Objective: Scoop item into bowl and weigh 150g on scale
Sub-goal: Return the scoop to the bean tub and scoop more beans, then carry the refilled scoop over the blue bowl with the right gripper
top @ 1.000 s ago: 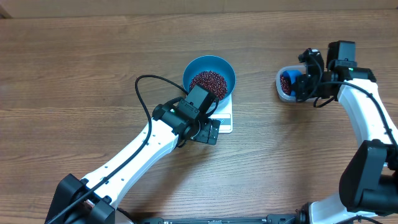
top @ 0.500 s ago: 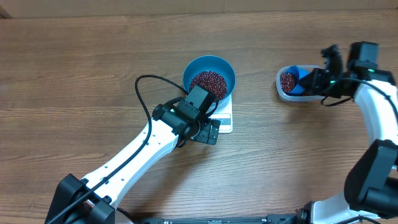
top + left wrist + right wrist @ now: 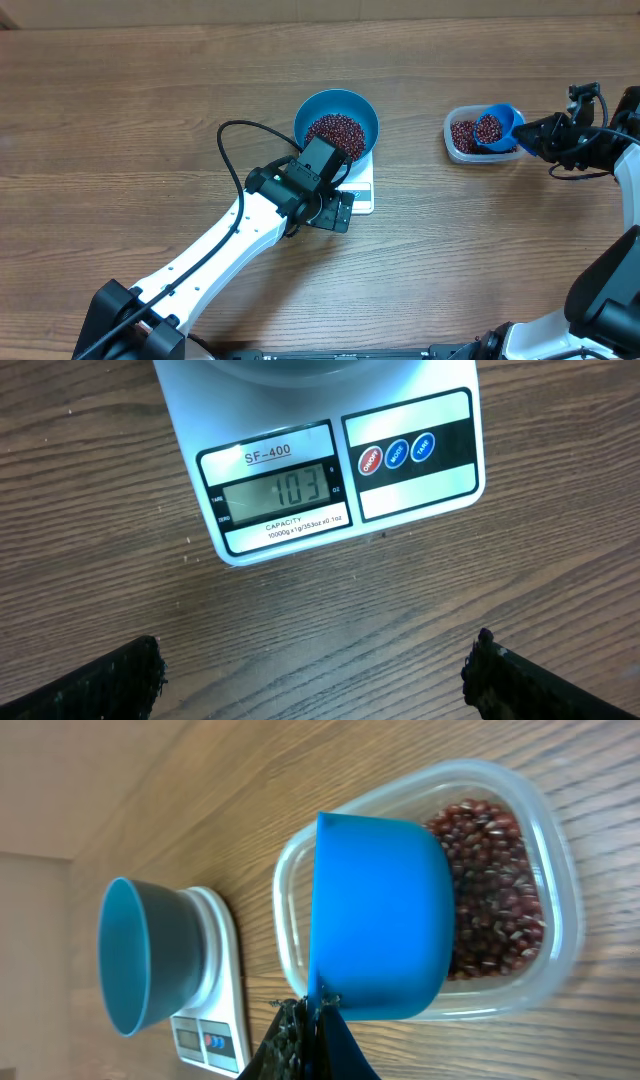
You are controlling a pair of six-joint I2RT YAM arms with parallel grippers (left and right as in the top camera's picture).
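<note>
Right end effector (image 3: 535, 133) grips scoop (image 3: 497, 126) over tub (image 3: 457, 143) rim; left end effector (image 3: 315, 685) wide by scale (image 3: 320, 460).

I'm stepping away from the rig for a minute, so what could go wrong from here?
The loaded scoop hangs over the tub, across the table from the bowl; a tilt on the way could scatter beans on the wood. The scale reads 103, so a full scoop might overshoot 150.
</note>
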